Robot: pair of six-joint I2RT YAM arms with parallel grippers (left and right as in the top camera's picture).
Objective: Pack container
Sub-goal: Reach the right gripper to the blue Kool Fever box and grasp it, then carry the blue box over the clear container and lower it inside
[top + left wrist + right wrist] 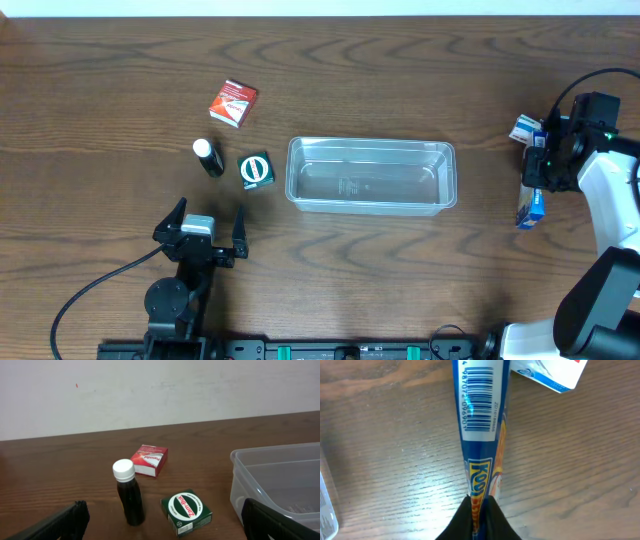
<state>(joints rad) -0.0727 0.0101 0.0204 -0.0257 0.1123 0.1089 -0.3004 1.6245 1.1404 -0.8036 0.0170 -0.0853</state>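
Counter: dark wood grain (400, 290), white wall behind.
Container (370, 175): clear tub, middle of the counter.
Right gripper (479, 502): pinched onto blue packet (482, 425), reading "Koo…" plus barcode, by right edge.
Left gripper (210, 213): spread wide, holding nothing, toward front edge.
Green box (186, 511): reads "Zam-Buk".

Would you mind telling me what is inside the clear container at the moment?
Nothing yet: from overhead the container is empty, with only a faint moulded mark on its floor and the table showing through. Nothing covers its inside.
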